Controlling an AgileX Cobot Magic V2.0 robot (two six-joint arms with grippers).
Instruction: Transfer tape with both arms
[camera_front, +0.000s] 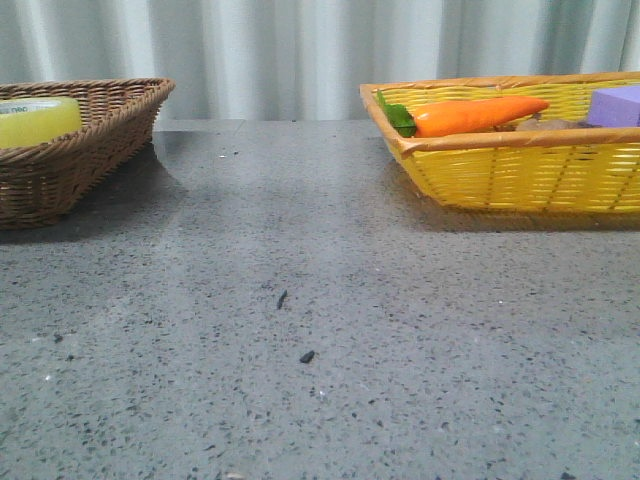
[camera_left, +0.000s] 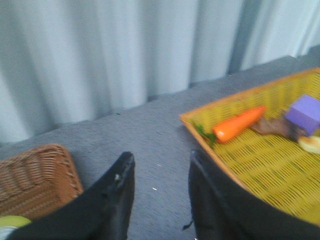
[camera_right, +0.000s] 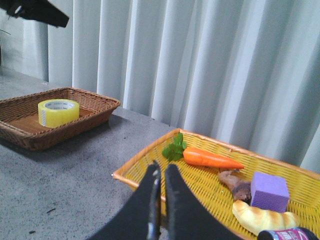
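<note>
The tape (camera_right: 58, 112), a wide yellow roll with a white core, lies in the brown wicker basket (camera_right: 90, 120) at the table's left. In the front view the tape (camera_front: 38, 120) shows over the basket's rim (camera_front: 95, 135). A sliver of the tape (camera_left: 12, 222) shows in the left wrist view. My left gripper (camera_left: 161, 161) is open and empty, raised above the table between the two baskets. My right gripper (camera_right: 163, 171) is shut on nothing, hanging over the near rim of the yellow basket (camera_right: 145, 162). Neither gripper shows in the front view.
The yellow basket (camera_front: 520, 165) at the right holds an orange carrot (camera_front: 475, 115), a purple block (camera_right: 270, 191), a bread roll (camera_right: 262, 216) and a brown piece (camera_right: 235, 184). Grey curtains hang behind the table. Small dark specks (camera_front: 307, 356) lie on the grey tabletop.
</note>
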